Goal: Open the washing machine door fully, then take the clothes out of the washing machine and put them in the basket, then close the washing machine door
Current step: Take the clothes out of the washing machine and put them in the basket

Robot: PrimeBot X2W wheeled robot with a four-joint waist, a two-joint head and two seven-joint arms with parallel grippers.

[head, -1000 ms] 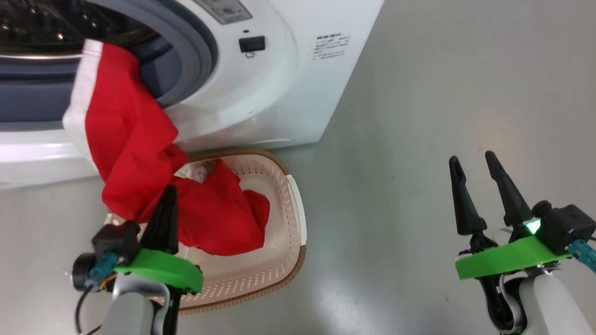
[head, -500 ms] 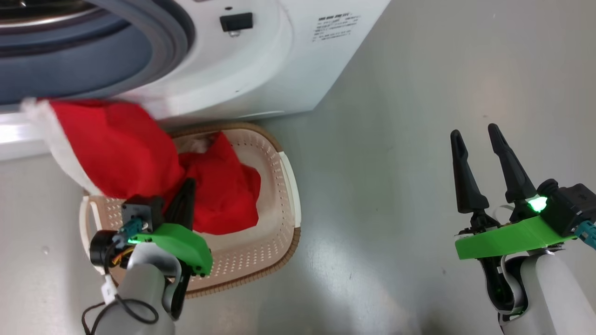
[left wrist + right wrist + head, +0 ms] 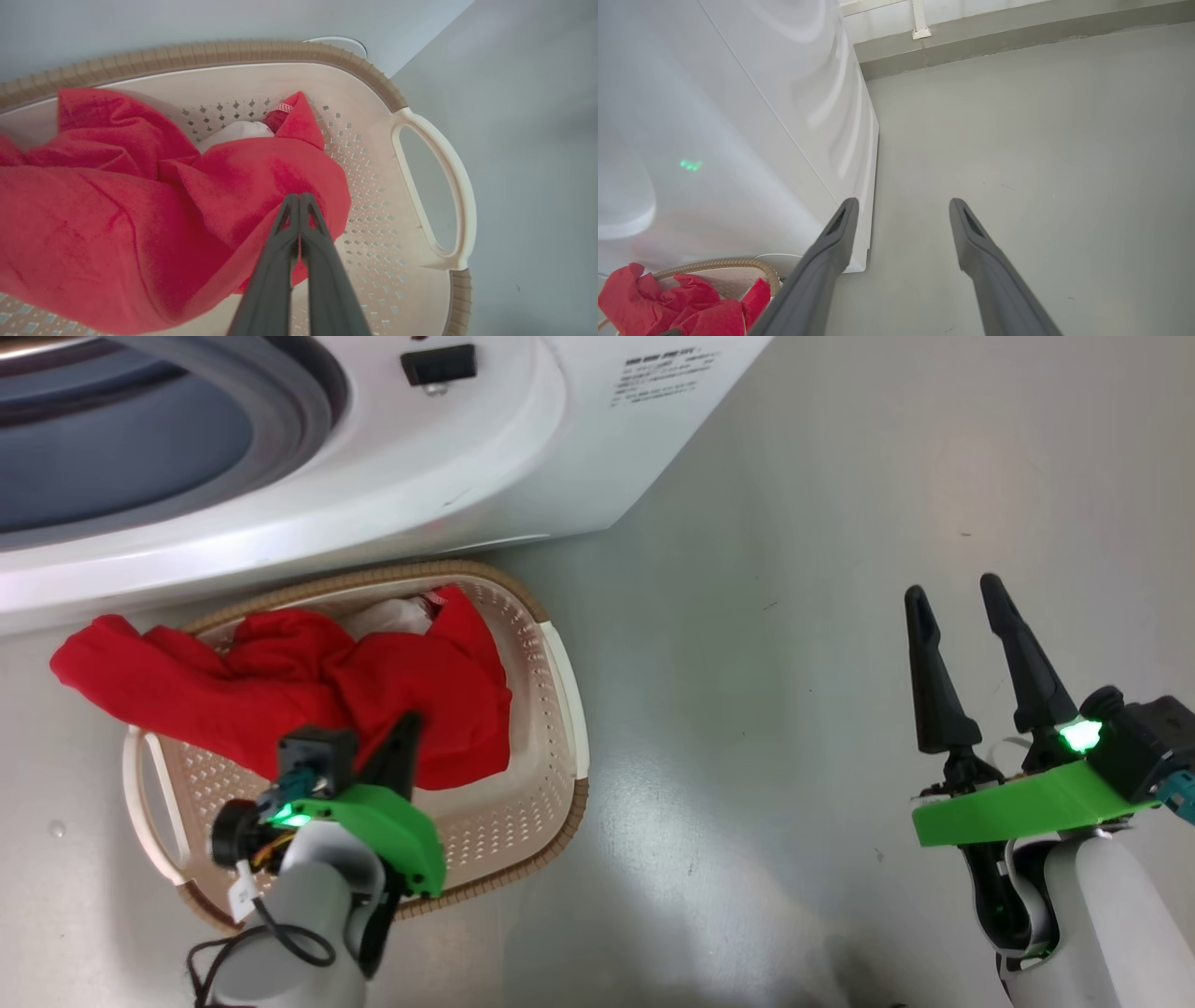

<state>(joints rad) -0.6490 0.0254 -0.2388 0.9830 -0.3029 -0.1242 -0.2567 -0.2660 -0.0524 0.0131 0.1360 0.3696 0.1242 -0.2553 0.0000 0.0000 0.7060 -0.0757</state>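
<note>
The red clothes [image 3: 280, 691] lie in the cream basket [image 3: 560, 709] on the floor in front of the white washing machine [image 3: 485, 448]; one end spills over the basket's far-left rim. A white piece [image 3: 397, 614] shows under them. My left gripper [image 3: 406, 723] is over the basket, shut on a fold of the red clothes [image 3: 117, 210], its tips [image 3: 299, 198] pressed together. The basket's handle [image 3: 434, 154] is to their right. My right gripper [image 3: 952, 588] hangs open over bare floor, apart from everything. The washing machine door is out of view.
The washer's grey rubber ring [image 3: 280, 401] and a black latch [image 3: 439, 364] are at the top of the head view. In the right wrist view the washer's side [image 3: 738, 140] stands left of my right gripper [image 3: 903, 203], with grey floor [image 3: 1041, 140] beyond.
The red garment has come out of the drum opening and dropped into the basket, drawn down by my left gripper. The head camera has tilted down. My right gripper stays open.
</note>
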